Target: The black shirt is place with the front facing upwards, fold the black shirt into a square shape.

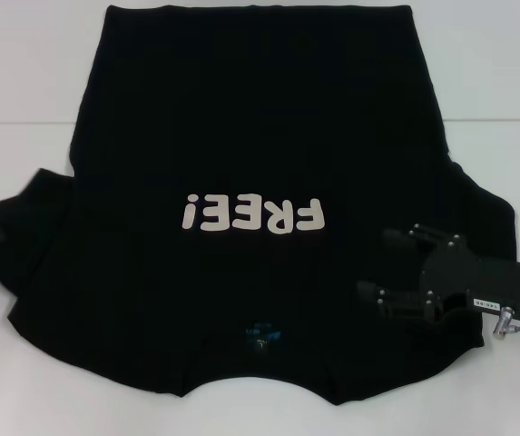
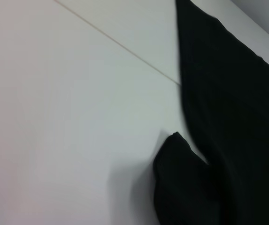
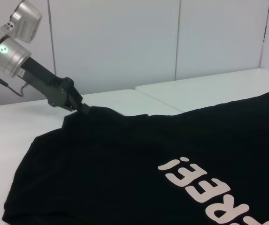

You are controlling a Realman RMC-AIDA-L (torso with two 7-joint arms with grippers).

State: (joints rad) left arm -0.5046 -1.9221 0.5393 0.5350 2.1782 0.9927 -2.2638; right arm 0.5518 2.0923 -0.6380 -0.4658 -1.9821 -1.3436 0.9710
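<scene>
One large black cloth shirt [image 1: 250, 136] with off-white "FREE!" print [image 1: 251, 214] covers the white table [image 1: 24, 73] centre. Right gripper [image 1: 376, 263] hovers wide-open over its right sleeve; left gripper [image 3: 80, 106] pinches the left sleeve at the table's left edge.

right gripper [image 1: 374, 263]: 2 black fingers, small screws, silver wrist cuff | left gripper [image 3: 83, 108]: black, silver wrist, green light, thin cable

White table [image 1: 51, 64] w/ a thin seam running across it, approx. level w/ the shirt's upper part. Black shirt [image 1: 241, 118] lies flat on it, front up, "FREE!" print showing, collar nearest the robot, sleeves spread out.
</scene>
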